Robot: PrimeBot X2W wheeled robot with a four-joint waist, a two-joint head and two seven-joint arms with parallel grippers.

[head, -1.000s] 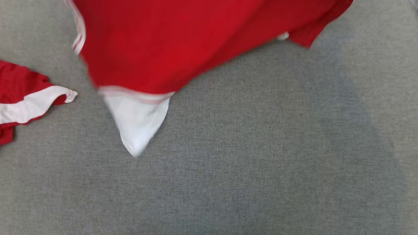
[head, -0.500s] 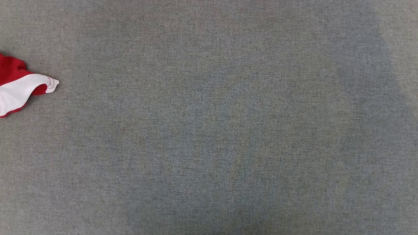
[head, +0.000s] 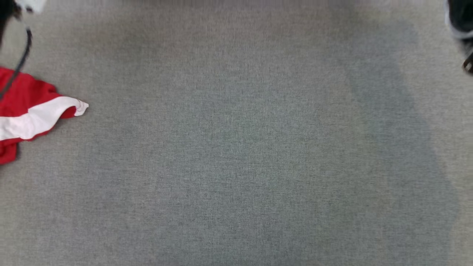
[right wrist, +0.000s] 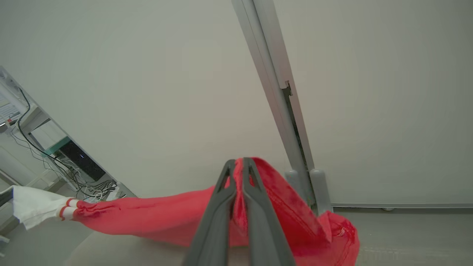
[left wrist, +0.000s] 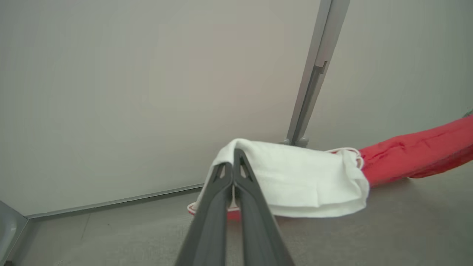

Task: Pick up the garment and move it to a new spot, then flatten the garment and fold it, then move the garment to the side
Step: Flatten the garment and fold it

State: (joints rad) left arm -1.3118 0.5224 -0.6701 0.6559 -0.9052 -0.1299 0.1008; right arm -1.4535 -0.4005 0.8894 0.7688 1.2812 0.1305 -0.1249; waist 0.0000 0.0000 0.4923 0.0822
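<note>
**Left gripper** (left wrist: 232, 162): the two dark fingers are pressing together, clenched on the white end of the garment (left wrist: 306, 177). The white fabric is draping over the fingertips and folding down to the right. There a narrow red-and-white trim (left wrist: 356, 157) is meeting the red body, which is running off the right edge of the left wrist view.

**Right gripper** (right wrist: 239, 168): the fingers are likewise closing tight, pinching a ridge of red fabric between them.

**Position of the garment:** it is hanging stretched between the two grippers, over the gray surface (left wrist: 369, 240). A pale wall (right wrist: 147, 74) and a gray upright post (right wrist: 275, 96) are standing behind it. In the right wrist view the red body is sagging leftward to a striped cuff (right wrist: 66, 210). A bunch of red is hanging down at the lower right. Whether the lowest folds are touching the surface cannot be told.

**Head view:** a red cloth with a white band (head: 33, 114) is lying crumpled at the left edge of the gray surface. Whether it belongs to the held garment cannot be told. A dark cable (head: 22, 55) is crossing the top left corner above it.

**Markings:** a dark box (right wrist: 79, 160) among loose cables (right wrist: 85, 184) is showing one small lit dot. Any lettering on it is too small to read.
</note>
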